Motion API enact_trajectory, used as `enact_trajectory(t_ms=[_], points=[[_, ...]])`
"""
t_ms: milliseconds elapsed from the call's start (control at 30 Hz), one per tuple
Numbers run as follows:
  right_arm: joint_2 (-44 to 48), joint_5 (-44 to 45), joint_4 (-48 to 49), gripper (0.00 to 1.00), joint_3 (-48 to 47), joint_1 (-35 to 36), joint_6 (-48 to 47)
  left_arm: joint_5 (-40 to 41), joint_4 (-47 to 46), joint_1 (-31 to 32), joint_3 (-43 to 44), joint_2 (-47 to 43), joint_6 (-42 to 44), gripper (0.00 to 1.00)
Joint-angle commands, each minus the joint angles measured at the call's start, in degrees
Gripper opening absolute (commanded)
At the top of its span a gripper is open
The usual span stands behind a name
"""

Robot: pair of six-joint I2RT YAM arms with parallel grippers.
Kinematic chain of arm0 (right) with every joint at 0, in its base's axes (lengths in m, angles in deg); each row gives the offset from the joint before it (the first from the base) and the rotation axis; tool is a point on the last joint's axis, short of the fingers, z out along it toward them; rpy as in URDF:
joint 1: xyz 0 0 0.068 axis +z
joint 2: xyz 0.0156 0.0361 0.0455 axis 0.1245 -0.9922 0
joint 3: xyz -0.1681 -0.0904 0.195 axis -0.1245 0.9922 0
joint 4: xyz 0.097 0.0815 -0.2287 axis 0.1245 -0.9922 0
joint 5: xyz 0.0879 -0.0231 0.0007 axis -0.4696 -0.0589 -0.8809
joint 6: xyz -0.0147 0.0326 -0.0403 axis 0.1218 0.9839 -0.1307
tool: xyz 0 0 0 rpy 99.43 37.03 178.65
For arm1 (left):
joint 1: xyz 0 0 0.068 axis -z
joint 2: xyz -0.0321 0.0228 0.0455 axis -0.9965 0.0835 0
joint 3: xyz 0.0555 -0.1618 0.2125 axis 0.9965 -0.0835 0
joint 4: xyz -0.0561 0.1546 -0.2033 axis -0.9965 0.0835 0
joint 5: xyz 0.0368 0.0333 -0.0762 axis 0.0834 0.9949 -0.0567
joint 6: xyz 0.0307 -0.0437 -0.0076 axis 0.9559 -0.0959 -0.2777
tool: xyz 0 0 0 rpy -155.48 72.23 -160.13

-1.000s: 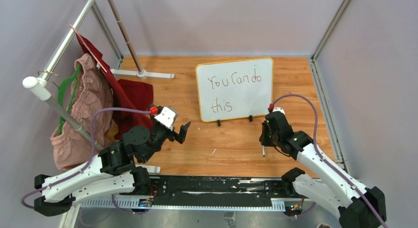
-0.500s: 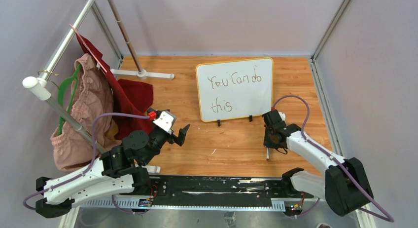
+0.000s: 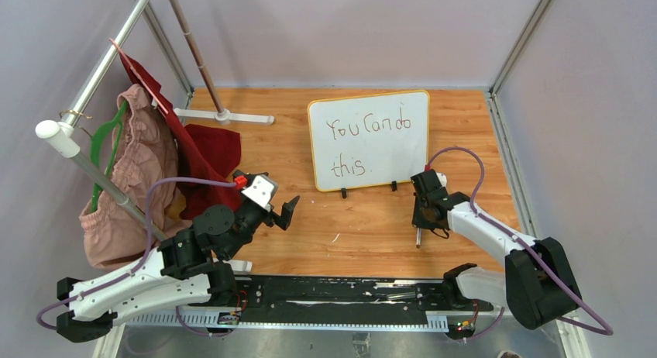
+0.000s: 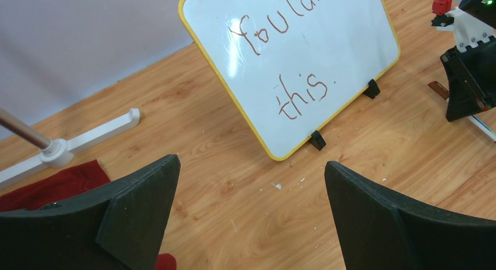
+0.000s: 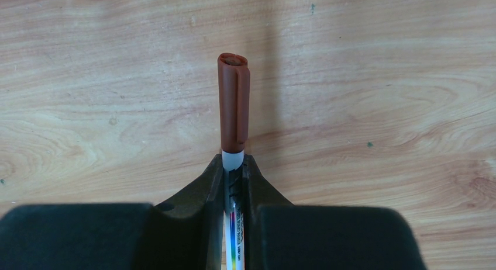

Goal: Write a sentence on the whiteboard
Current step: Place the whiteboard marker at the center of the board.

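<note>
1. Nearest the arm bases, a black rail runs along the table's near edge.
2. The left gripper hangs over the wood near the left side. Its jaws are spread wide with nothing between them. In the left wrist view the two black fingers frame bare tabletop.
3. The right gripper is low over the table on the right, just in front of the board's right foot, and it is clamped on a marker. In the right wrist view the fingers pinch the white barrel, and the reddish-brown cap sticks out past the fingertips above the wood grain. Whether the cap touches the table cannot be told.
4. Behind both grippers, toward the far middle of the table, the whiteboard stands leaning back on two small black clip feet, its yellow-orange rim all around it.
5. The sentence is on the board in thin reddish-brown handwriting — "You Can do" on the upper line, "this." on the lower left. The left wrist view shows the lower word plainly, while the upper line is cut off by the frame.
6. To the left, a dark red cloth and a pink garment hang at a clothes rack — its white foot rests on the far left of the table.
</note>
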Motion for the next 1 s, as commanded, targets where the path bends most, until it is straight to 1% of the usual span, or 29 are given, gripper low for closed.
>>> enact_trajectory(t_ms=[0,267,400,800,967], points=[[0.1,-0.2,0.3,0.12,1.1,-1.0,0.1,-0.4,-2.1,0.1,-0.5,-0.2,-0.5,1.0],[0.8,-0.3,0.5,0.21,2.5,-1.2,0.7,-0.6,-2.2,0.1,-0.7,-0.2,-0.6,1.0],[1.1,-0.4,0.4,0.22,2.7,-1.2,0.7,-0.8,-2.3,0.1,-0.7,-0.2,-0.5,1.0],[2.7,-0.7,-0.7,0.23,2.8,-1.3,0.7,-1.1,-2.3,0.1,-0.8,-0.2,-0.7,1.0],[3.6,-1.3,-0.8,0.16,3.7,-1.3,0.6,-1.4,-2.3,0.1,-0.7,-0.1,-0.7,1.0]])
